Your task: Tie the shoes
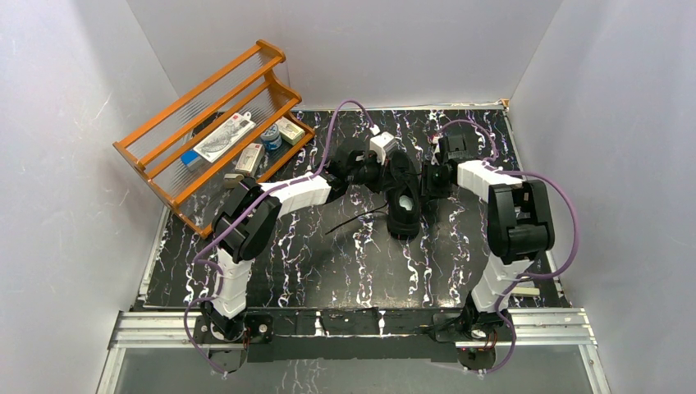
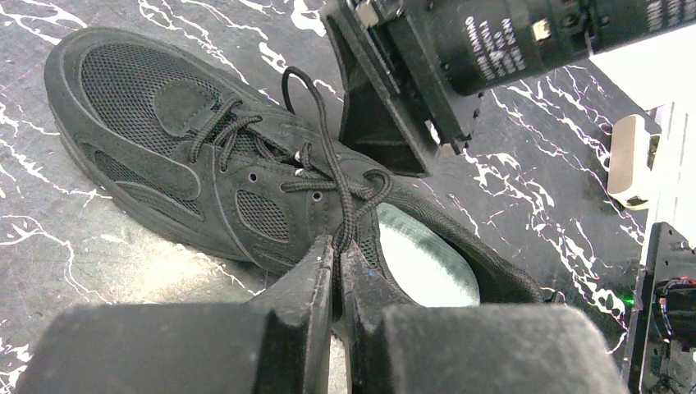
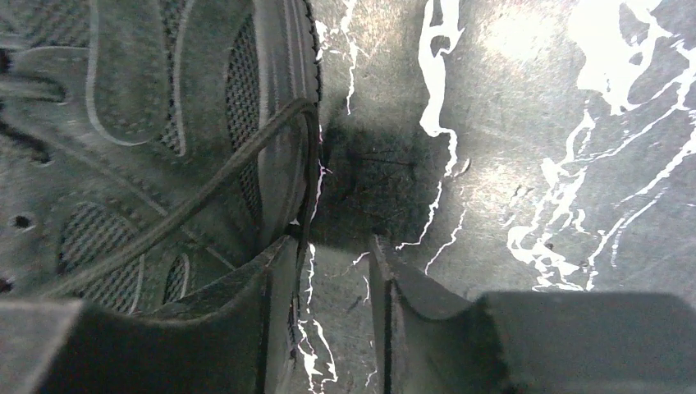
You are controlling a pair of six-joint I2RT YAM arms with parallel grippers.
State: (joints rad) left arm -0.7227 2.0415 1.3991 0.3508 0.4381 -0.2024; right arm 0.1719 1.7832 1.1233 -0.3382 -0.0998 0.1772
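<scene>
The black sneaker (image 1: 402,201) lies mid-table with its pale insole (image 2: 431,263) showing. My left gripper (image 2: 338,250) is at the shoe's left side, shut on a black lace (image 2: 328,156) that rises from the crossed lacing near the opening. My right gripper (image 3: 332,254) is open, low over the table at the shoe's right side (image 3: 123,123). Its left finger (image 3: 275,279) rests against the sole. Another lace strand (image 3: 205,193) runs over the shoe's side and down past that finger. The right gripper also shows in the left wrist view (image 2: 394,98). A loose lace end (image 1: 353,220) trails left on the table.
An orange wooden rack (image 1: 209,123) holding small boxes and packets stands at the back left. White walls enclose the black marbled table (image 1: 328,271) on three sides. A small white object (image 2: 632,160) lies right of the shoe.
</scene>
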